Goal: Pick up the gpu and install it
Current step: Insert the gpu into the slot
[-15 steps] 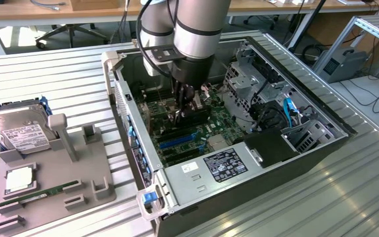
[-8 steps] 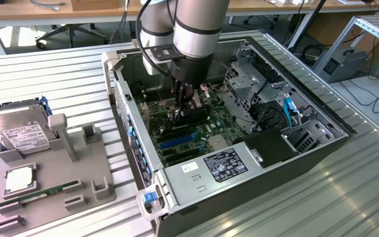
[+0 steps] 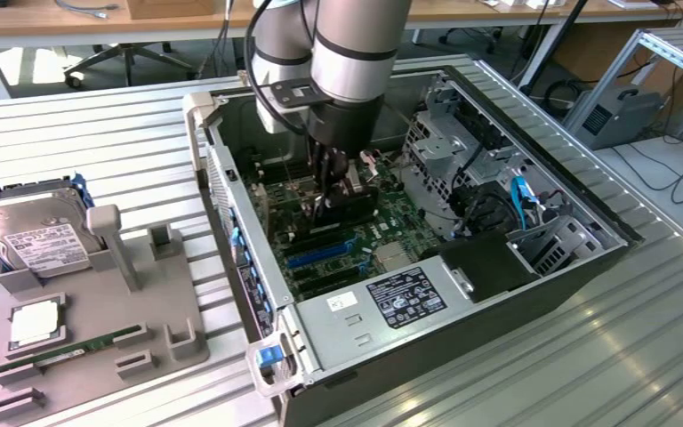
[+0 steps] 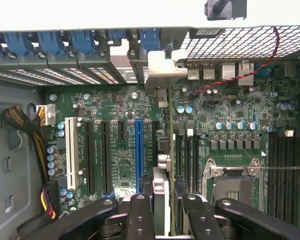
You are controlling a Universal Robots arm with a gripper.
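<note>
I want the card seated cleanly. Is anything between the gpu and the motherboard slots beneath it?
Nothing visible. The gripper holds the gpu edge-on over the motherboard, beside the blue slot; the slots there look bare.

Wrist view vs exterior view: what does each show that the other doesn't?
Wrist only: the blue slot and white slot seen straight on, and the gpu edge-on between the gripper fingers. Exterior only: the grey tray with the hard drive and RAM stick beside the case. Both: the motherboard and the gripper gripping the gpu.
</note>
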